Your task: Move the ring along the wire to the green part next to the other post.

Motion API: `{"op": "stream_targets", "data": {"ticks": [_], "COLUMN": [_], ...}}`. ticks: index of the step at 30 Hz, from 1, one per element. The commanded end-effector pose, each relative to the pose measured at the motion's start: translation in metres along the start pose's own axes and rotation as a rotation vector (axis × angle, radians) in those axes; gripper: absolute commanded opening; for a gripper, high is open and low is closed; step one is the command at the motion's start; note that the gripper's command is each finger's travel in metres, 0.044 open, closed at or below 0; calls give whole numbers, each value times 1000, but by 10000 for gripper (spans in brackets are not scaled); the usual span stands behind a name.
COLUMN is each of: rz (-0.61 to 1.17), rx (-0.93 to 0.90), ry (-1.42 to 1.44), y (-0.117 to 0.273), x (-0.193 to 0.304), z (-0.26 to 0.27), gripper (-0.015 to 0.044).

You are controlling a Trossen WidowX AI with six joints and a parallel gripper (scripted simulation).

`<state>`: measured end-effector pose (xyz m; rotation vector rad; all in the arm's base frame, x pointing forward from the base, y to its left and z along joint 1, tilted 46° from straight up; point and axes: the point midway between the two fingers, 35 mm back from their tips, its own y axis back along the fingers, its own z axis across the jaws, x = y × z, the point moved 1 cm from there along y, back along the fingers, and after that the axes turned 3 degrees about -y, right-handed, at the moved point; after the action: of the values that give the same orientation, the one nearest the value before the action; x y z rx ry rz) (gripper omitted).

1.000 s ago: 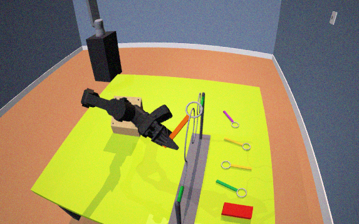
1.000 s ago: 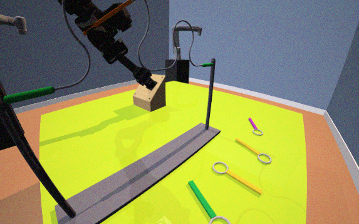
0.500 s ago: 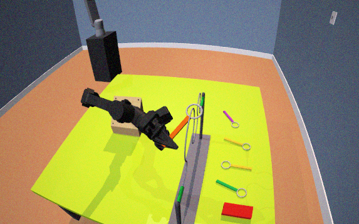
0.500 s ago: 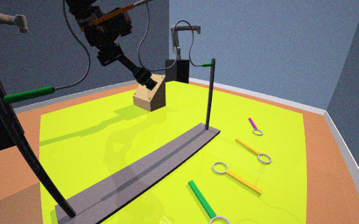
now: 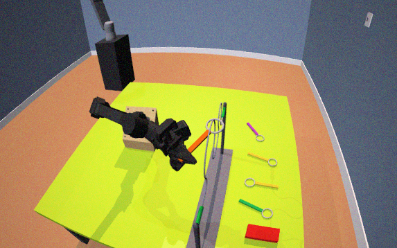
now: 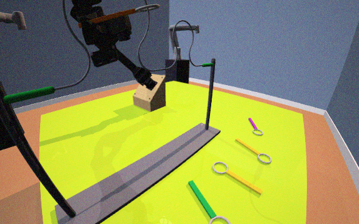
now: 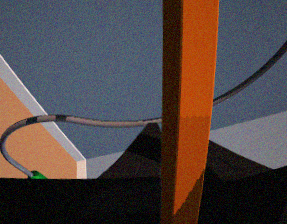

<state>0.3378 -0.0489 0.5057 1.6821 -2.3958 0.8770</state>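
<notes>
My gripper [image 5: 186, 161] [image 6: 89, 22] [image 7: 160, 132] is shut on the orange handle [image 5: 199, 140] [image 6: 114, 15] [image 7: 191, 100], near its free end. The handle slants up to the grey ring [image 5: 215, 132] [image 6: 159, 5], which is up at a tall middle part of the grey wire [image 5: 205, 156] [image 6: 89, 59] [image 7: 109, 123]. The wire appears to pass through the ring; whether they touch I cannot tell. One green part [image 5: 199, 215] [image 6: 30, 94] is by the near post [image 5: 197, 237] [image 6: 36, 162], the other [image 5: 224, 111] [image 6: 207, 65] by the far post [image 5: 223, 138] [image 6: 210, 94]. The ring is out of the wrist view.
The grey base [image 5: 217, 180] [image 6: 143, 169] carries both posts. Beyond it lie a purple-handled ring [image 5: 253, 129] [image 6: 253, 124], two yellow-handled rings, a green-handled ring [image 5: 250, 205] [image 6: 202, 200] and a red block [image 5: 262, 233]. My arm's wooden mount [image 5: 138, 143] [image 6: 143, 101] stands on the table.
</notes>
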Motion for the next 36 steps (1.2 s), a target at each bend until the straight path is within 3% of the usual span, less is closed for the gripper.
{"op": "stream_targets", "data": {"ticks": [1, 36], "rz": [-11, -67], "rx": [26, 244], "ry": [46, 427], "y": [0, 0], "x": [-1, -3], "z": [-1, -12], "gripper": [-150, -150]}}
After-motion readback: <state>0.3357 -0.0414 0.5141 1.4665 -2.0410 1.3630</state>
